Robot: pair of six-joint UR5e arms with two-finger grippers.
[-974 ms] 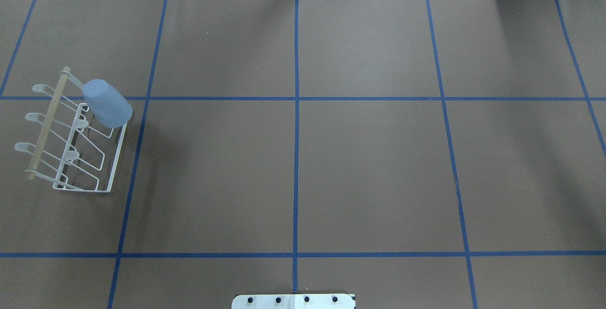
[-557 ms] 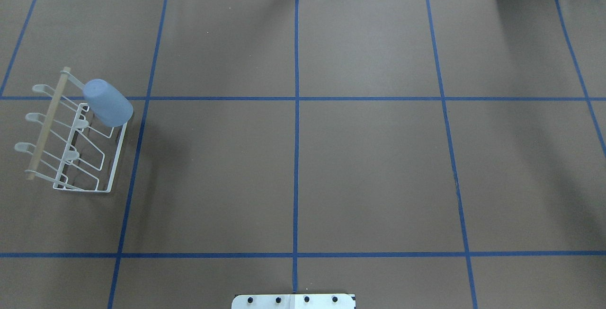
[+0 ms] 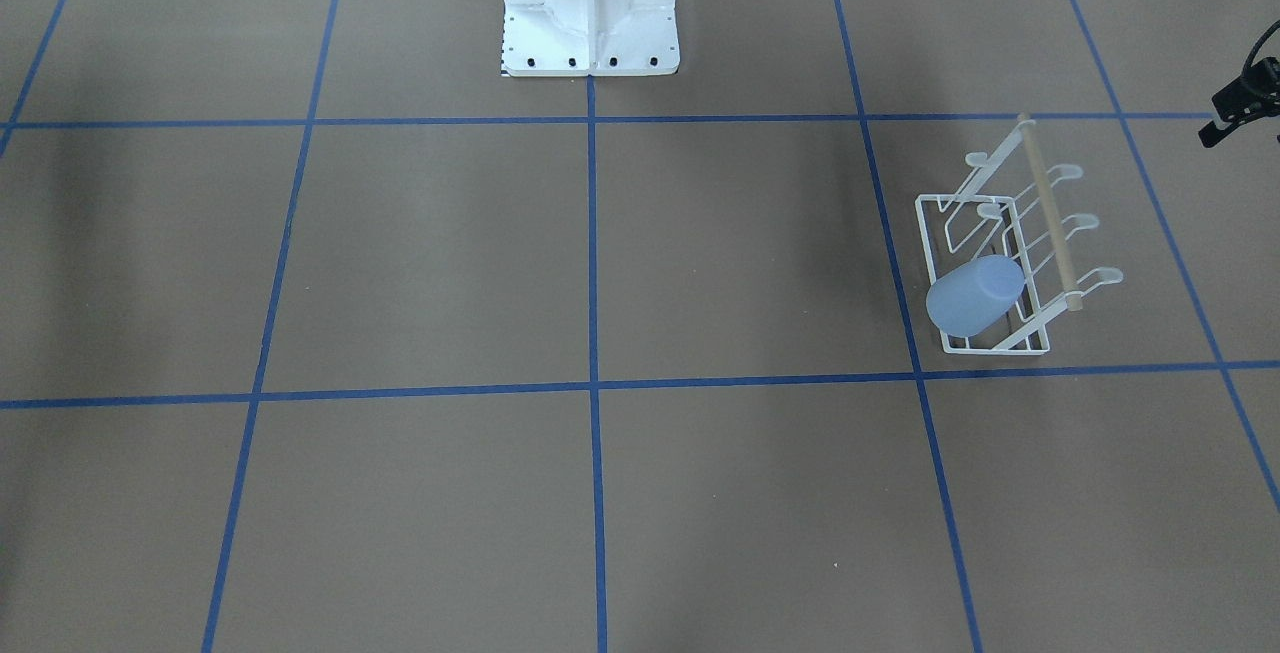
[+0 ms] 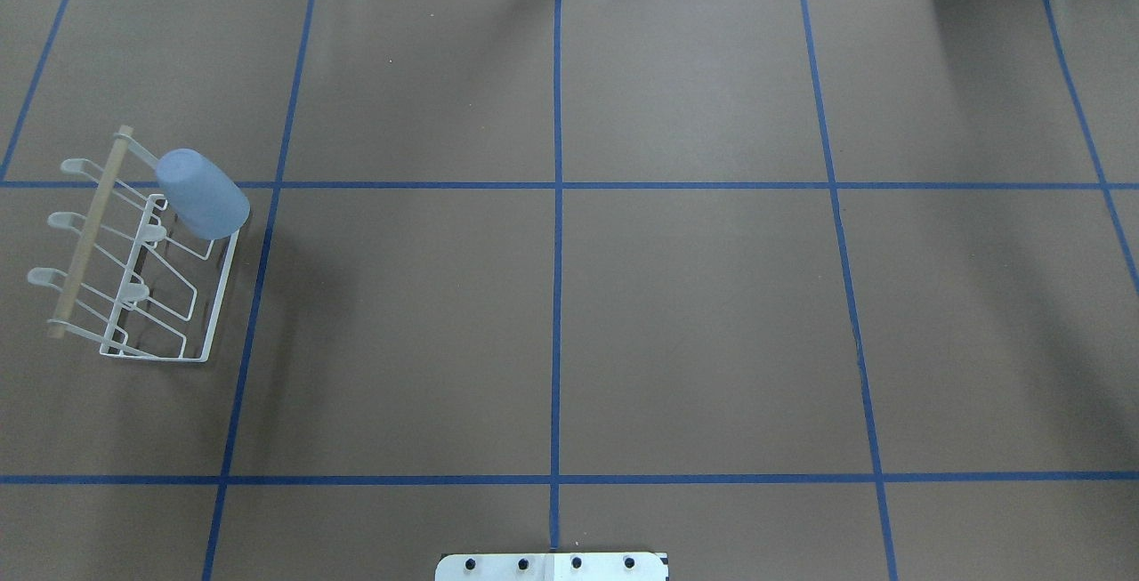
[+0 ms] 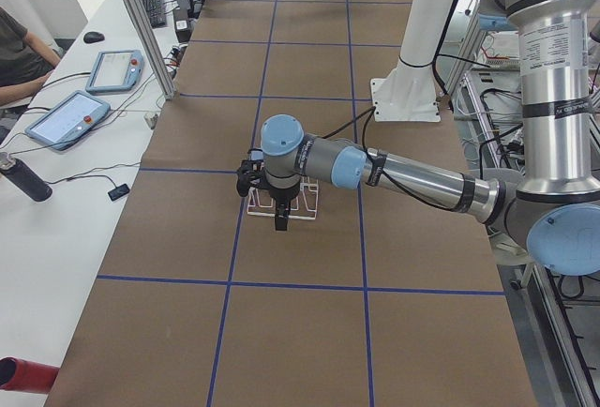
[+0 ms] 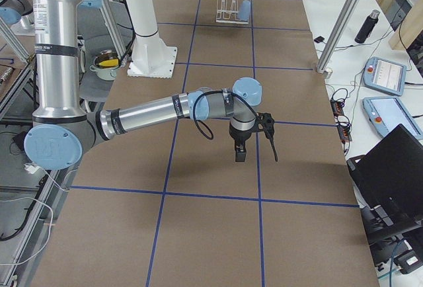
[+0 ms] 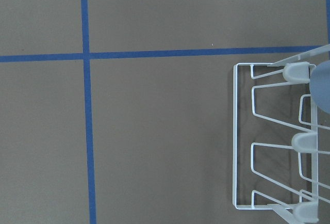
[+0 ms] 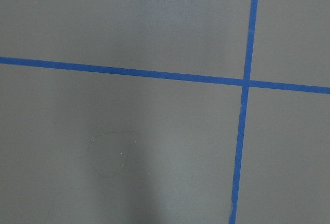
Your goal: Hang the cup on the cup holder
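From where I stood, the job looked as good as done. The cup (image 4: pixel 203 194) sat on the cup holder (image 4: pixel 90 230), tilted with its closed bottom up toward the wooden rod (image 3: pixel 1047 195) and its mouth down. As far as I could judge it was slipped over the end prong, at the end of the rack farthest from the robot's base. It was off the bench (image 4: pixel 694 314), carried by the wire, and nothing else was touching it.

The left claw (image 5: pixel 279 212) hung above the bench near the holder. I saw it only from the bench's end, so I could not tell whether its fingers were spread or pressed together. Its wrist camera showed just the rack's base wires and a sliver of blue at the edge, with nothing between the fingers in view. The right claw (image 6: pixel 241 149) hovered over bare bench, well apart from the rack, and I could not tell its state either.

To my eye, all that was left was for the arms to draw off. I would also have wanted to see that the cup was truly seated on its prong, not merely leaning against it.
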